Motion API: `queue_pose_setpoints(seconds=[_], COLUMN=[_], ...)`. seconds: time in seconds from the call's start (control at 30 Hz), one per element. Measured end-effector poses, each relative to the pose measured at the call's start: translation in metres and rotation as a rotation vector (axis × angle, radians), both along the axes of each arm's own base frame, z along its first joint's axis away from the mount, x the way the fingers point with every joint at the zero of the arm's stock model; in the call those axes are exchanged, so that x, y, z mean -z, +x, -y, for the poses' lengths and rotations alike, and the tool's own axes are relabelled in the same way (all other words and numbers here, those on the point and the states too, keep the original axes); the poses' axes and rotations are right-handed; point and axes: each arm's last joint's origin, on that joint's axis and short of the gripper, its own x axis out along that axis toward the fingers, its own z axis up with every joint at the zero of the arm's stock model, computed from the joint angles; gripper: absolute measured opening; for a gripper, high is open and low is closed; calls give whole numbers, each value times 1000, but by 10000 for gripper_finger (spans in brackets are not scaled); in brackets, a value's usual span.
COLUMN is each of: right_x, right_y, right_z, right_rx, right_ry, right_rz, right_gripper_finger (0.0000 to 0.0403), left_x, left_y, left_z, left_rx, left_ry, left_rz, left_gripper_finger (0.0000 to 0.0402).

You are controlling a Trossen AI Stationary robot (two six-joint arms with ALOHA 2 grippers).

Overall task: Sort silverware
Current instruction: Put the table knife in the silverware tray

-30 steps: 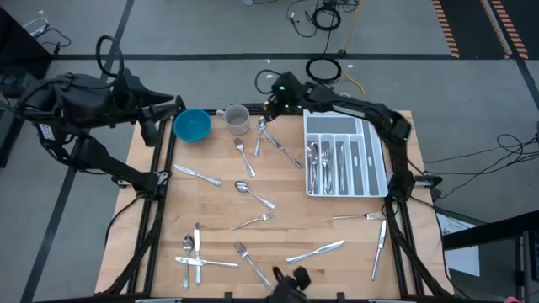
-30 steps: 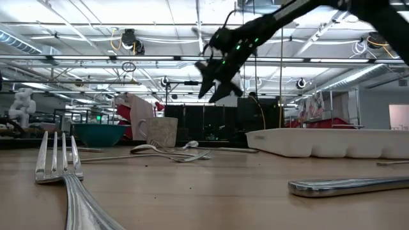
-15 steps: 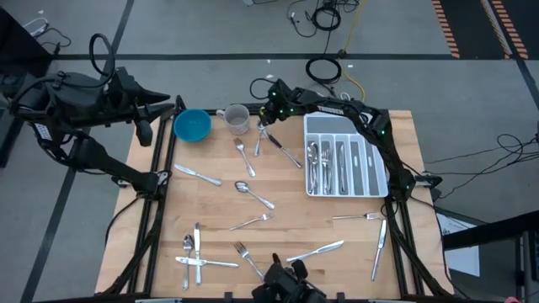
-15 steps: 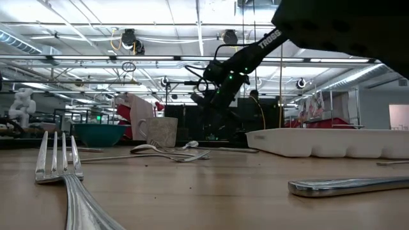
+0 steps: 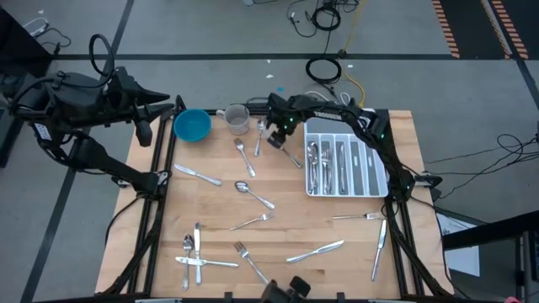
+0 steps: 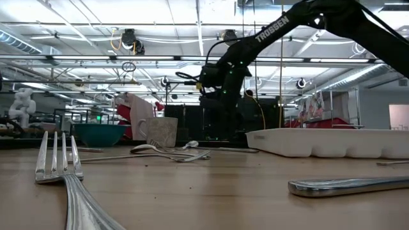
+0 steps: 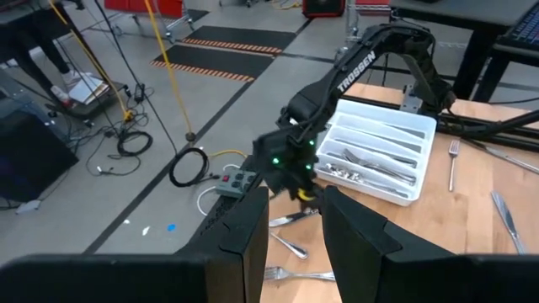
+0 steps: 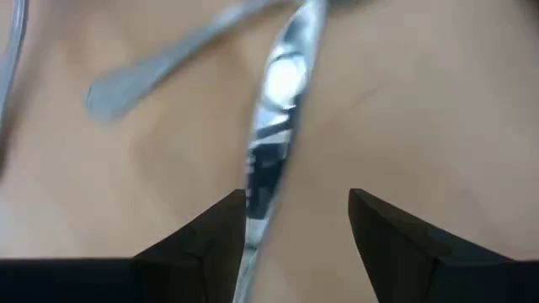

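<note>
The silverware (image 5: pixel 253 195), slim shiny metal forks, spoons and knives, lies scattered over the pale wooden desk (image 5: pixel 286 223), with several pieces already in the white compartmented tray (image 5: pixel 374 164). The right pincer (image 5: pixel 275 139) is low over the pieces beside the tray; its dark fingers (image 8: pixel 202 244) stand apart, astride a polished knife handle (image 8: pixel 274 143) that seems to lie between them ungripped. White letters on that arm read "TROSSEN". The left pincer (image 7: pixel 295 244) waits off the desk's edge, slightly parted and empty, near a round blue bowl (image 5: pixel 192 125) and a pale mug (image 5: pixel 237 119).
</note>
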Motion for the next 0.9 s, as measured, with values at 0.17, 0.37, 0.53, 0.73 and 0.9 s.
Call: queue_pose_setpoints(seconds=[0.17,0.37,0.53,0.73,0.9], right_x=[1,2,4,21,28], right_y=[7,8,9,1,-1], right_z=[-18,-32,-37,-41,-47], right_rx=[-61,-93,-107,-83,-78], right_ry=[-35,-79,-85,-73,-75], right_rz=[-46,-129,-150,-204,-213], right_gripper_finger=[203,211,214,215,210], left_x=[0,0,0,0,0], left_y=[0,0,0,0,0], left_z=[0,0,0,0,0], left_rx=[-1,-1,2,2,6], left_ry=[1,0,-1,-1,6], left_rz=[0,0,0,0,-4], left_gripper_finger=[116,116,116,116,116])
